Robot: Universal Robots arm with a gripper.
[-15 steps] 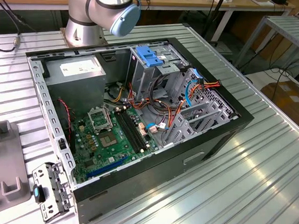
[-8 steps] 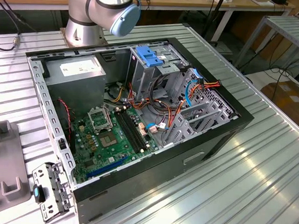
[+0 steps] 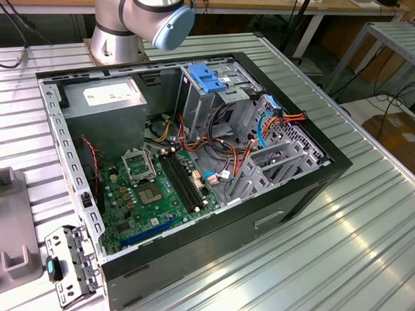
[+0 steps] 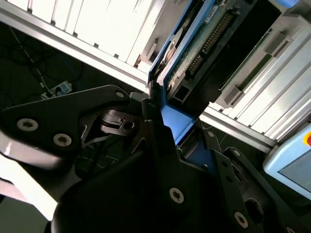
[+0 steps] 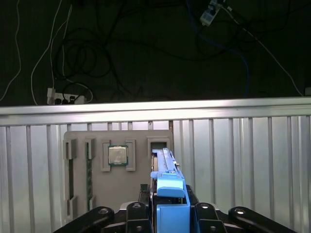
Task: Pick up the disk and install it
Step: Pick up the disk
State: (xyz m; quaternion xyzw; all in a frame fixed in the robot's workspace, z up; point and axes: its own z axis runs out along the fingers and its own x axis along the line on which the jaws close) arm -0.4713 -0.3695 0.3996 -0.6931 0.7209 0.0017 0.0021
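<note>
In the first wrist view the disk [image 5: 164, 167] is held on edge in the air above a grey fixture plate [image 5: 97, 187], its blue side rail toward the camera. My gripper [image 5: 170, 206] is shut on it, a black finger pressed against each side. In the second wrist view the disk [image 4: 194, 53] shows its green circuit board and connector. Its blue rail runs down between the fingers of the gripper [image 4: 177, 133].
An open computer case [image 3: 319, 180] lies on the slatted aluminium table, with a drive cage topped by a blue bracket [image 3: 206, 78], a grey power supply [image 3: 109, 100] and a motherboard. The arm's base [image 3: 119, 37] stands behind it. A processor chip [image 5: 117, 155] sits on the fixture plate [image 3: 5, 235].
</note>
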